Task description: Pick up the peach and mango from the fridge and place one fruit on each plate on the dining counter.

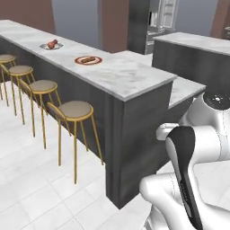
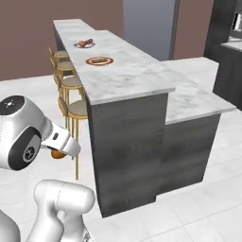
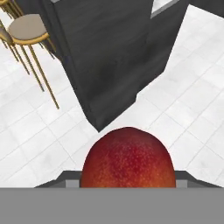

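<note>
A red-orange speckled fruit sits close in the hand view, gripped from both sides by my gripper; whether it is the peach or the mango I cannot tell. It also shows as an orange spot under the hand, low beside the dining counter. On the dining counter stand the red-rimmed plate and, farther back, the silver-grey plate with a reddish piece of food on it. The fridge stands far behind.
Several gold-legged stools line the counter's left side. A lower marble slab joins the counter's near end, and a second dark cabinet block stands behind it. White tiled floor spreads around the counter's dark end wall.
</note>
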Controlling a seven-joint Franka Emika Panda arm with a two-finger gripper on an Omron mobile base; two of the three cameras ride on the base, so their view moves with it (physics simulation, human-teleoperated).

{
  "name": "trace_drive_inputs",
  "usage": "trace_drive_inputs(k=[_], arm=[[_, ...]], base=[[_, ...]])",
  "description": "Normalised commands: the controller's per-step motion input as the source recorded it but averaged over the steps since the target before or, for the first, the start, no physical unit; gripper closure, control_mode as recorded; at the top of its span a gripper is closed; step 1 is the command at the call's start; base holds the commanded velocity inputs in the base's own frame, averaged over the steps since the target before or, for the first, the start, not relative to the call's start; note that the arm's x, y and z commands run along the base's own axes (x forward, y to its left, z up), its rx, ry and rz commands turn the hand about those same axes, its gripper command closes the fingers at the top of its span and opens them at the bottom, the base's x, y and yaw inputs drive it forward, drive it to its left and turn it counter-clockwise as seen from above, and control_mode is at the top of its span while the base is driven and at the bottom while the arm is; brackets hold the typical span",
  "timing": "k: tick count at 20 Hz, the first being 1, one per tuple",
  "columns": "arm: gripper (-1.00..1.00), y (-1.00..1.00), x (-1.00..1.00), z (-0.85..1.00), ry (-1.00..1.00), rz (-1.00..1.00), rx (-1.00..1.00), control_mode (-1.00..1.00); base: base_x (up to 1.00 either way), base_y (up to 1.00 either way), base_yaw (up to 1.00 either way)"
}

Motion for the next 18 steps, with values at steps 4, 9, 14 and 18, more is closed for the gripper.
trace_drive_inputs(k=[4, 9, 14, 18], arm=[[1.00, 0.00, 0.00, 0.00, 0.00, 0.00, 0.00, 1.00], [1.00, 0.00, 0.00, 0.00, 0.00, 0.00, 0.00, 1.00], [1.00, 0.00, 0.00, 0.00, 0.00, 0.00, 0.00, 1.00], [1.00, 0.00, 0.00, 0.00, 0.00, 0.00, 0.00, 1.00]], base=[[0.07, 0.91, -0.48], [0.19, 0.90, -0.47], [0.17, 0.79, -0.45], [0.09, 0.71, -0.44]])
